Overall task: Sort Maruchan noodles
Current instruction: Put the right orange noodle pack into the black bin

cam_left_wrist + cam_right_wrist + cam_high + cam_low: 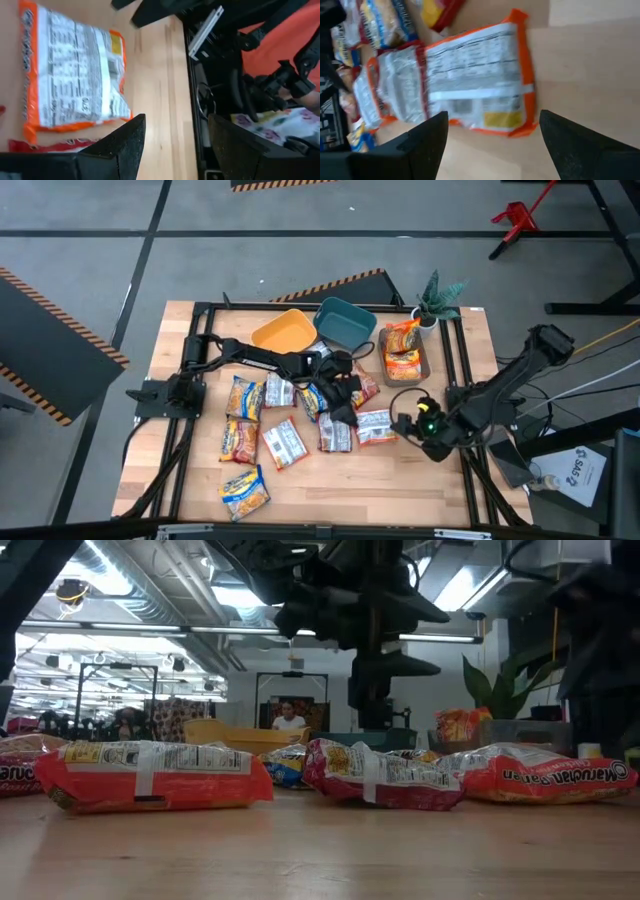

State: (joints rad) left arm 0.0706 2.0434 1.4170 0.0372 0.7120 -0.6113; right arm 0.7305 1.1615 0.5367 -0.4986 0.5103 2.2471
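Several Maruchan noodles packets lie flat on the wooden table: yellow-and-blue ones at the left, red ones in the middle, and an orange one at the right with its back side up. My left gripper hangs open over the middle packets, and its wrist view shows the orange packet ahead of the fingers. My right gripper stands open just right of that orange packet, above the table, with a red packet beyond. Neither gripper touches a packet.
At the table's far side stand a yellow bin, a teal bin and a grey bin that holds orange packets. A small potted plant stands at the far right corner. Bare wood lies along the near edge.
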